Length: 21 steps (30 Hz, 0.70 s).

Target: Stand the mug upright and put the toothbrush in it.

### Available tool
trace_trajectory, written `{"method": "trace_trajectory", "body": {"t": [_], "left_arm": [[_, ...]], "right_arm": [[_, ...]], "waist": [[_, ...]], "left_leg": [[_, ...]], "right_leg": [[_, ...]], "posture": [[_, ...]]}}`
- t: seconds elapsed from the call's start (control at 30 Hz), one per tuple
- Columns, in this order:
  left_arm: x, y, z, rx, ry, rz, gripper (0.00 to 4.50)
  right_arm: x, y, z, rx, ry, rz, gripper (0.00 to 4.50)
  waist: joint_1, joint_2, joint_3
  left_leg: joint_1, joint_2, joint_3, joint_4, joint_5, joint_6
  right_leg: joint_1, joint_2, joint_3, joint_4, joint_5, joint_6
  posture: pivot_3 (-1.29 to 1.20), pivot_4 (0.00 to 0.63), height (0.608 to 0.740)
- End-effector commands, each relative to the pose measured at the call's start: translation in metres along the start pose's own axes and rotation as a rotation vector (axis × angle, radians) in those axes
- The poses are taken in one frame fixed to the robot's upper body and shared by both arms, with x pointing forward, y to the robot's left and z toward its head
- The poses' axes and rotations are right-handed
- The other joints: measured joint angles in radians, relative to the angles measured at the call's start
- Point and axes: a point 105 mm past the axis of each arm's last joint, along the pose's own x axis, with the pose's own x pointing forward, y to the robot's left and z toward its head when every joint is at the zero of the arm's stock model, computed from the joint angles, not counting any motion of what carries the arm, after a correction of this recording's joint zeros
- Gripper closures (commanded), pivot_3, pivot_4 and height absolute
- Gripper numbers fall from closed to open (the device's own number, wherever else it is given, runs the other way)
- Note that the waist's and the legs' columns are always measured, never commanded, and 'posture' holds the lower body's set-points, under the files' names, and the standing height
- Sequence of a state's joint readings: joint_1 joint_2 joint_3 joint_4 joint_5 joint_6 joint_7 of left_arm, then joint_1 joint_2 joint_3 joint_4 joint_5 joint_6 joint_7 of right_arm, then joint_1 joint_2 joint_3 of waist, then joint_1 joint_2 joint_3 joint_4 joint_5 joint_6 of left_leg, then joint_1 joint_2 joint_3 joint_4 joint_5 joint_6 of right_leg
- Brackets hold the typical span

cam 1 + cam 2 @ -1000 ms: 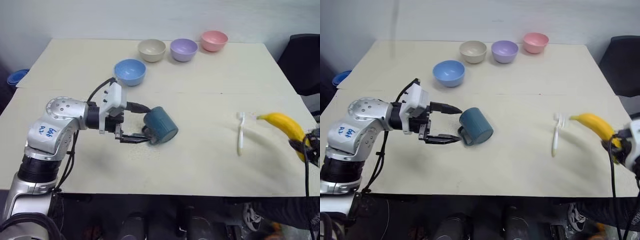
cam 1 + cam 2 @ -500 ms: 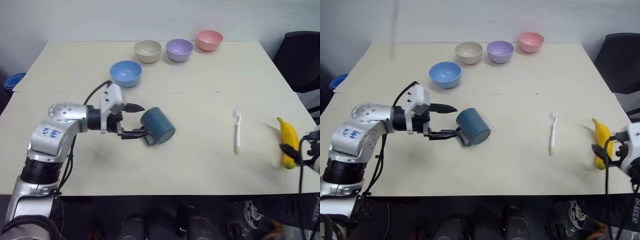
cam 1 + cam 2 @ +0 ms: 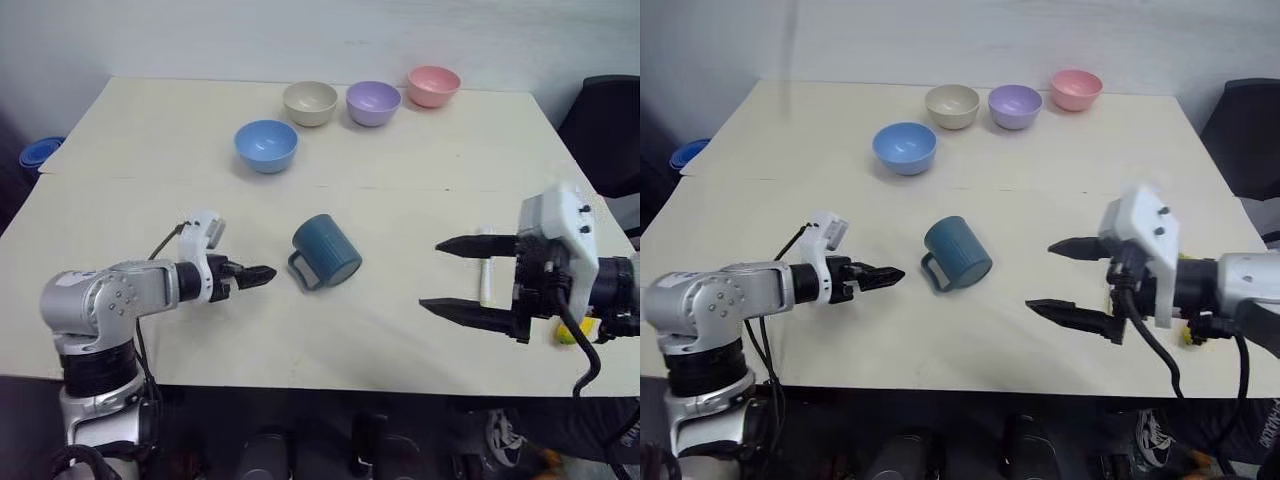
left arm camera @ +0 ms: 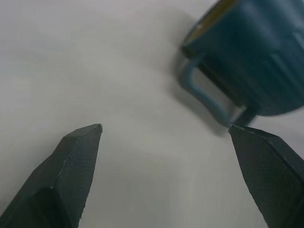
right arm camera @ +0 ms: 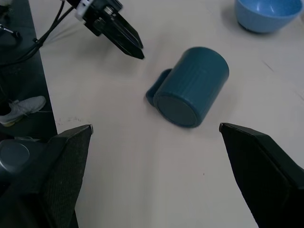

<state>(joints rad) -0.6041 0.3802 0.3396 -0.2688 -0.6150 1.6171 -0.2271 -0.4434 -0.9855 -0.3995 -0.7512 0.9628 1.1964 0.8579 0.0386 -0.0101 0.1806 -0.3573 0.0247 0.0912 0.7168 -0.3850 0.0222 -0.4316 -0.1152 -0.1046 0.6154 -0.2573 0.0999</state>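
On the cream table (image 3: 130,150), near its middle, the mug (image 3: 328,251) lies on its side, loop handle toward the left gripper (image 3: 262,273), flat base toward the right gripper (image 3: 455,277). Nothing touches it.

Left gripper: jaws spread wide, holding nothing, tips low over the table just beside the handle; the left wrist view shows one fingertip right at the handle's edge.

Right gripper: jaws spread wide, holding nothing, raised above the table on the mug's far side, well apart from it, aimed across at the mug.

Toothbrush (image 3: 486,278): flat on the table behind the right gripper's fingers, partly hidden; apart from the mug. A bit of yellow, likely the banana (image 3: 568,334), shows at the table's near right edge behind that arm.

4 bowls sit toward the far edge: blue (image 3: 266,145), cream (image 3: 309,102), purple (image 3: 372,102), pink (image 3: 434,85). Not involved.

Step in hand (judgement): step 1, righting the mug; not yet done. Toothbrush step not started.

Next move calls for: 1 gripper closing on the handle or rim, then tipping the mug onto its base. Round body may roll if nudged off-centre; approach squarely.
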Motion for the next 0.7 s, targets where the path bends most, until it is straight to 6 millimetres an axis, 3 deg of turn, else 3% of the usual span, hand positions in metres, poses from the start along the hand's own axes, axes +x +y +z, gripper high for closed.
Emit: {"method": "trace_trajectory", "body": {"t": [0.03, 0.47, 0.63, 0.7], "left_arm": [[0.008, -0.008, 0.014, -0.043, -0.049, 0.000, 0.00], [0.040, -0.024, 0.006, -0.142, 0.109, 0.004, 0.00], [0.054, -0.029, -0.004, -0.163, 0.244, 0.022, 0.00], [0.055, -0.029, -0.006, -0.131, 0.298, 0.027, 0.35]], "right_arm": [[0.001, 0.000, 0.010, -0.058, -0.029, 0.012, 0.05], [0.009, -0.004, 0.006, -0.107, -0.049, -0.008, 0.05], [0.011, -0.004, 0.005, -0.106, -0.068, -0.034, 0.05], [0.011, -0.004, 0.005, -0.105, -0.075, -0.045, 0.00]], "waist": [[0.000, -0.001, 0.000], [-0.008, -0.001, 0.000], [0.001, 0.000, -0.001], [0.006, 0.000, -0.001]], "left_leg": [[0.000, 0.000, 0.000, 0.000, 0.000, 0.000], [0.003, 0.001, 0.001, 0.000, 0.000, -0.002], [0.004, 0.000, 0.001, 0.000, 0.000, -0.002], [0.004, 0.000, 0.001, 0.000, 0.000, -0.002]], "right_leg": [[0.000, 0.000, -0.001, -0.001, 0.000, 0.000], [0.003, 0.000, -0.001, -0.001, 0.001, 0.001], [0.004, 0.000, -0.001, -0.001, 0.001, 0.001], [0.005, 0.000, 0.000, -0.002, 0.001, 0.002]], "posture": [[0.00, 0.150, 0.740], [0.00, 0.150, 0.740], [0.00, 0.150, 0.740], [0.00, 0.150, 0.740]]}}
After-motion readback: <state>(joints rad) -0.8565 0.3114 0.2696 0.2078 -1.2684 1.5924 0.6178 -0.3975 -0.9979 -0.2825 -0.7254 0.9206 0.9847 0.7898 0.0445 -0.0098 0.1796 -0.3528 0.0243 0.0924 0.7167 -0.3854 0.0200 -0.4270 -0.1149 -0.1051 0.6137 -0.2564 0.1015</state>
